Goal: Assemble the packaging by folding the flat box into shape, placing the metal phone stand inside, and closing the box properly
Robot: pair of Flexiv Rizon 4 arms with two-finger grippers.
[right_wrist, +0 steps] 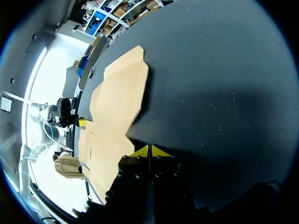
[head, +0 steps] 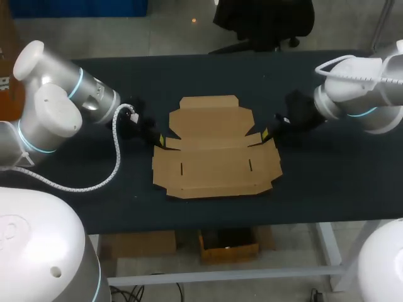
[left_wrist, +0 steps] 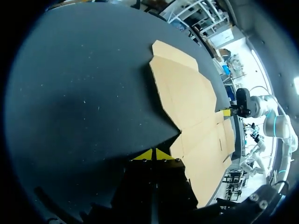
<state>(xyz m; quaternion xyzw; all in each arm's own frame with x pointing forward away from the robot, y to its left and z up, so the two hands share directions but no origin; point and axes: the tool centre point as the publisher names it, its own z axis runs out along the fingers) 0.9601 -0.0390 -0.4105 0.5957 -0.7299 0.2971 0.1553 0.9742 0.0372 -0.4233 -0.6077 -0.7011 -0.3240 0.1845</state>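
A flat brown cardboard box blank lies unfolded in the middle of the dark table. My left gripper sits at the blank's left notch, shut, yellow tips together just off the cardboard edge; its own tips touch each other with nothing between. My right gripper rests at the blank's right notch, also shut and holding nothing; its tips meet beside the cardboard. Each wrist view shows the other arm's gripper across the blank. No metal phone stand is in view.
The dark table extends well past the blank on both sides and toward the front edge. A white coiled cable hangs from my left arm over the table's left part.
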